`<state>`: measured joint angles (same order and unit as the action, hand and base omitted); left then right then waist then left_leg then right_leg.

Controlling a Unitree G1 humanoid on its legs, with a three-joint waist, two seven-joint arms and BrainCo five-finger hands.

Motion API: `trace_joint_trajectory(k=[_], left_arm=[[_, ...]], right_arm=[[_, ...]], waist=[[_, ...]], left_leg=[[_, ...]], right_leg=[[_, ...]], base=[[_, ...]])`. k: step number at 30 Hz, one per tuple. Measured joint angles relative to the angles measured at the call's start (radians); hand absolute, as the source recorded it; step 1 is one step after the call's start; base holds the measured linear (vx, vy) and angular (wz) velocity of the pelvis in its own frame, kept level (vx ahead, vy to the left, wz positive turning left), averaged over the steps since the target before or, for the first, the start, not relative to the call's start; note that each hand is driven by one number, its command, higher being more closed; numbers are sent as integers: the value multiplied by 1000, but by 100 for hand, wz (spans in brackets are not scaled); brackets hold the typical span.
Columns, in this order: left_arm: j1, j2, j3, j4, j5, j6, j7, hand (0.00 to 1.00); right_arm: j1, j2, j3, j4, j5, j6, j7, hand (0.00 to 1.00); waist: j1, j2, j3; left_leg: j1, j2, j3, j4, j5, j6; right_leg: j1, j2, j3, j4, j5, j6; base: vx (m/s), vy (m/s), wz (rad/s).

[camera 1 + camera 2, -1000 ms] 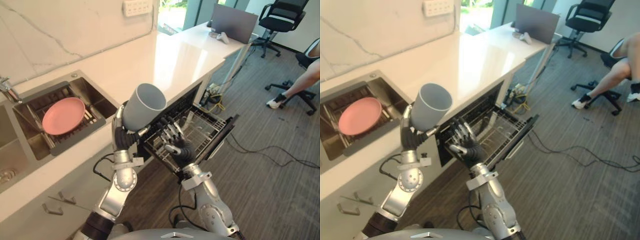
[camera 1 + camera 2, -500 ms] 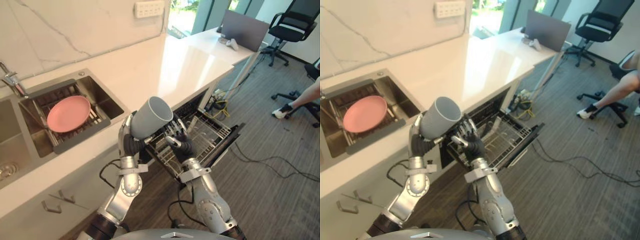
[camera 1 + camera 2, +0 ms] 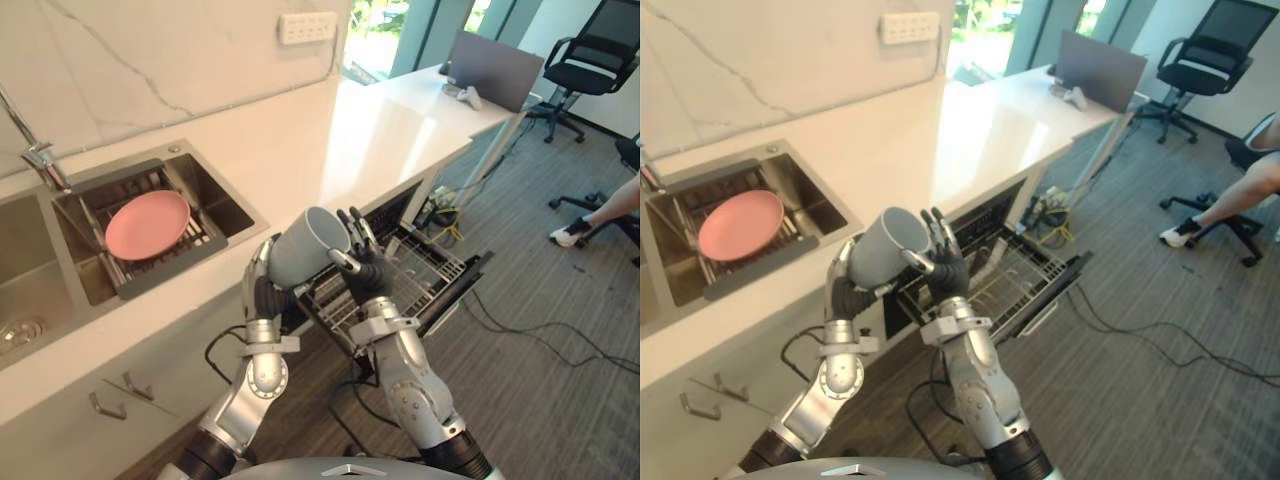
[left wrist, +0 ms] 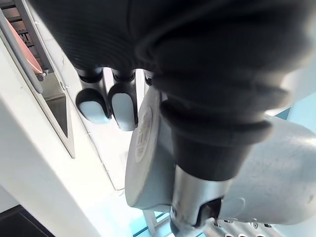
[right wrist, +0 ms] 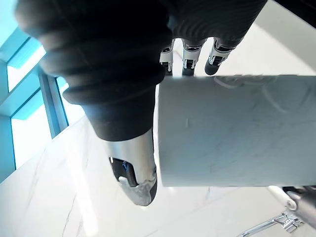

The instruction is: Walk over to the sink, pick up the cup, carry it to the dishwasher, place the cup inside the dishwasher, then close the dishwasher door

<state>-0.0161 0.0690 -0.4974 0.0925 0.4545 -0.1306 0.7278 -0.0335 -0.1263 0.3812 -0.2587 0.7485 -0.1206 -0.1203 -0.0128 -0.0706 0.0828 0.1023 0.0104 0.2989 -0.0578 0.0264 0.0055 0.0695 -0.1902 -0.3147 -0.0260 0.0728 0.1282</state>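
Observation:
A grey cup is held above the counter's front edge, tilted, with its mouth toward the right. My left hand is shut on its lower part; in the left wrist view the cup lies against the thumb. My right hand is raised beside the cup's mouth, open, its straight fingers against the rim. In the right wrist view the cup sits between the fingers and the thumb. Below both hands the dishwasher's wire rack is pulled out over the lowered door.
At left a sink holds a pink plate on a drain rack, with a faucet behind. The white counter runs to a laptop. Office chairs, a seated person's leg and floor cables are at right.
The camera has shifted. My left hand has lowered and tipped the cup toward the right. My right hand has risen from over the rack to the cup's mouth.

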Motion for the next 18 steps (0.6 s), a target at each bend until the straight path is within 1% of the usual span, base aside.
trace_joint_trajectory(k=[2,4,8,13,14,15,17,18], left_arm=[[0,0,-7,0,0,0,0,100],[0,0,-9,0,0,0,0,100],[0,0,-13,0,0,2,9,100],[0,-1,-15,0,2,2,68,100],[0,-2,-15,0,4,3,79,100],[0,-4,-15,0,26,11,105,100],[0,-4,-13,-2,42,20,136,100],[0,-6,-12,-3,49,33,165,100]], right_arm=[[-16,0,1,1,0,17,-2,0],[-18,0,8,2,1,20,-22,0],[-18,0,16,5,3,39,-34,0],[-24,1,41,32,2,39,-52,0],[-28,2,51,48,2,40,-65,0],[-28,4,53,52,2,40,-67,0],[-30,4,60,52,1,38,-68,0],[-30,4,68,53,1,37,-68,0]], waist=[[2,3,-6],[3,5,-7],[3,5,-7],[4,6,-14],[4,7,-19],[6,7,-20],[10,7,-23],[10,7,-26]], left_leg=[[-1,-1,-1,0,0,0],[-1,-1,-2,0,0,0],[-2,-3,-3,-1,1,0],[-13,-6,-18,-7,11,2],[-12,-6,-21,-16,17,1],[-13,-7,-23,-17,18,2],[-12,-7,-22,-17,18,2],[-12,-7,-22,-17,18,2]], right_leg=[[1,0,-1,-3,1,1],[1,0,-1,-5,4,1],[4,0,-1,-12,6,1],[0,1,-10,-17,7,1],[1,2,-15,-19,9,1],[2,2,-17,-24,12,0],[4,3,-17,-27,14,0],[4,3,-16,-29,16,0]], base=[[0,0,0],[0,0,0],[0,0,0],[-18,-7,9],[-25,-13,7],[-28,-13,6],[0,0,0],[0,0,0]])
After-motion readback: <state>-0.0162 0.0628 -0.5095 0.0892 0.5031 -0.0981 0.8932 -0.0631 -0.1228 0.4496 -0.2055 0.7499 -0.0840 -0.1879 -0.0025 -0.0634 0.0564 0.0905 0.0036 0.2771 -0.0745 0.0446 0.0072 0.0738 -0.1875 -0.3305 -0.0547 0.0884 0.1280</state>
